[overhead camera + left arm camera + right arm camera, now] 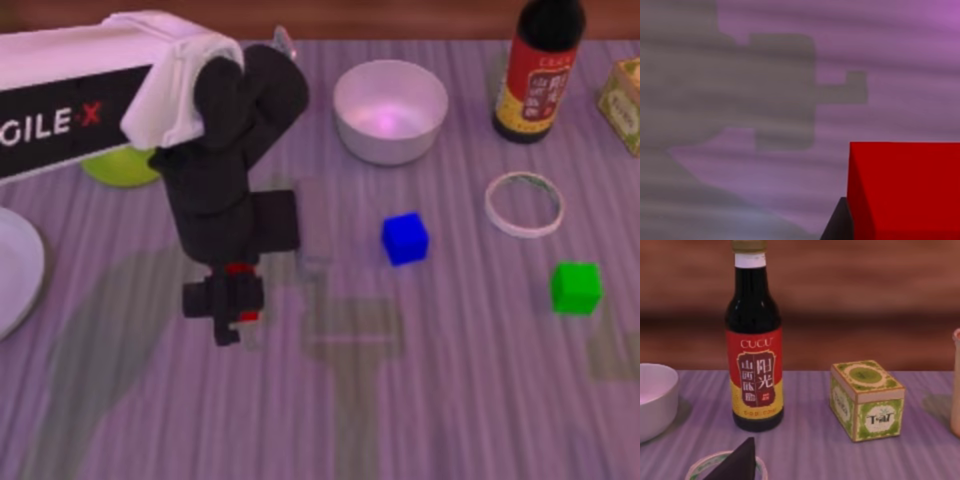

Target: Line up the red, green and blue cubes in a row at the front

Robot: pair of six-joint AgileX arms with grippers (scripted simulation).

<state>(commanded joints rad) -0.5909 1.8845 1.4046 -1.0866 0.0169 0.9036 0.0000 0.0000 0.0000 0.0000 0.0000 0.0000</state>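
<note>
top view shows the purple wood-grain table (450, 420) bare at its front, with the left gripper (226, 300) at front left, its dark fingers shut tight on the small bright red cube (238, 268), of which only slivers of red show between the black parts. further back on the right sits the small bright green cube (576, 287), and nearer the middle the small deep blue cube (405, 238); the two are well apart from each other and from the gripper. beyond the green cube lies a white tape ring (524, 204). at the left edge is a white plate (18, 268). farther back stand a white bowl (390, 108), a dark soy sauce bottle with a red and yellow label (538, 68), a green and cream tea box (624, 102) and, under the arm, a lime-green rounded thing (120, 166).

the left wrist view shows what the top view hides: a broad plain red face of the cube, with a dark finger (840, 224) just beside it, above the table.

the right wrist view looks at the bottle, the tea box, the bowl's rim and the tape ring; i cannot tell how the right gripper stands.
</note>
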